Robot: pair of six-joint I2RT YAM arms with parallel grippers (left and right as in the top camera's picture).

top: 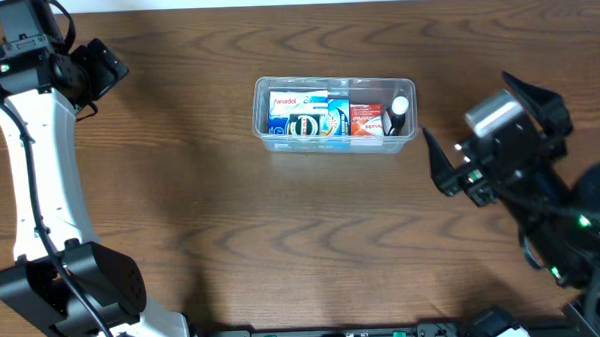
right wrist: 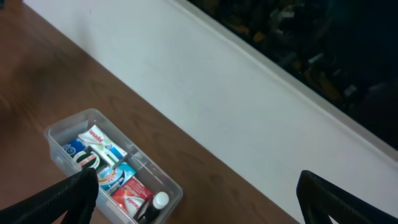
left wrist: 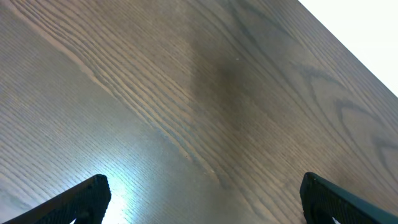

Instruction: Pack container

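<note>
L gripper [top: 101,67] is open wide. In its own wrist view the L gripper [left wrist: 205,199] shows 2 black fingers [left wrist: 87,196] far apart w/ nothing btw them, only bare brown counter [left wrist: 186,93] below. It holds nothing. It is well apart from the container [top: 333,79], out past the container's short end on the L arm's side. It is also a bit closer to the far edge of the counter [top: 283,249] than the container is.

R gripper [top: 474,122] is open wide too. In its wrist view the R gripper [right wrist: 199,199] has its black fingers [right wrist: 65,196] spread out w/ nothing btw them. It holds nothing & touches nothing. It is high above the counter, well away from the container's other short end, not touching it, & a bit closer to the front edge than the container is.

The container is a clear tub w/ round corners & a rim. It sits flat on the counter btw the 2 grippers, nearer the R one. The R wrist view shows the container [right wrist: 59,146] too.

Inside the container, things sit side by side in a row:
- At the end toward the L gripper: a blue & white box [top: 283,117].
- Next to it: a blue box [top: 314,126] w/ a round white shape.
- Then a red box [top: 365,118].
- At the end toward the R gripper: a little dark bottle [top: 398,110] w/ a white cap.

Can't tell if they touch each other.

Past the container's far side, the counter ends at a white wall [right wrist: 217,81].
</note>
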